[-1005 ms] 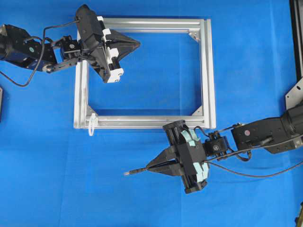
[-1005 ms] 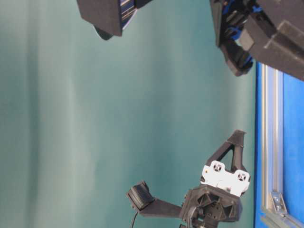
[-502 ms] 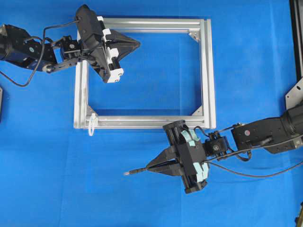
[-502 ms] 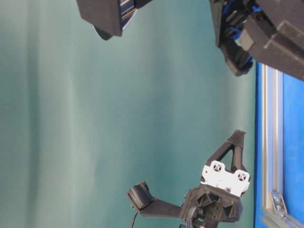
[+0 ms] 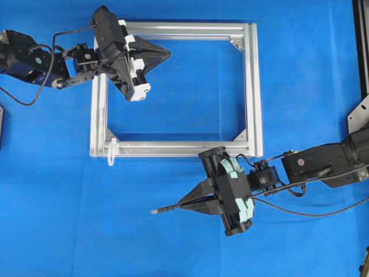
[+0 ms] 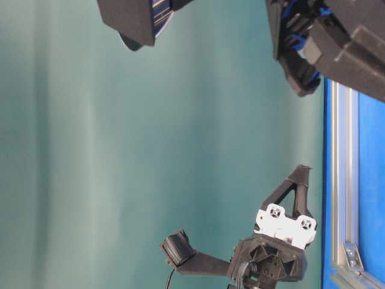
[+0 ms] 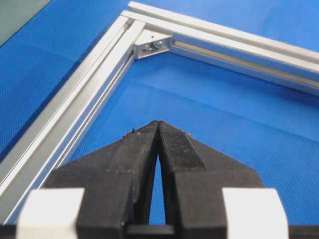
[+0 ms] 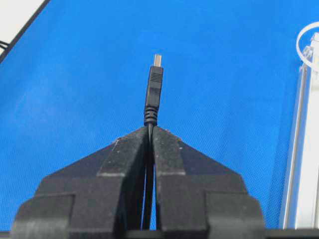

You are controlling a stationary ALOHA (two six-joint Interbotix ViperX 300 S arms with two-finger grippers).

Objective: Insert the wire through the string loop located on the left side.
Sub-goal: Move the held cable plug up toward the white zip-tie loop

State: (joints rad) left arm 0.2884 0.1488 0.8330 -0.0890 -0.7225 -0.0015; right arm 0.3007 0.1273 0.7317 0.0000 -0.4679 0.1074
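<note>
My right gripper is shut on the wire, just behind its plug. The plug sticks out leftward over the blue mat, below the silver frame. In the right wrist view the plug points straight ahead from the closed gripper. The whitish string loop hangs at the frame's lower left corner, up and to the left of the plug tip; its curve shows at the top right as the string loop. My left gripper is shut and empty over the frame's upper left part, also seen as the left gripper.
A corner bracket sits inside the frame ahead of the left gripper. A metal stand lines the right edge of the mat. A thin black cable trails to the right under the right arm. The table-level view shows the frame rail.
</note>
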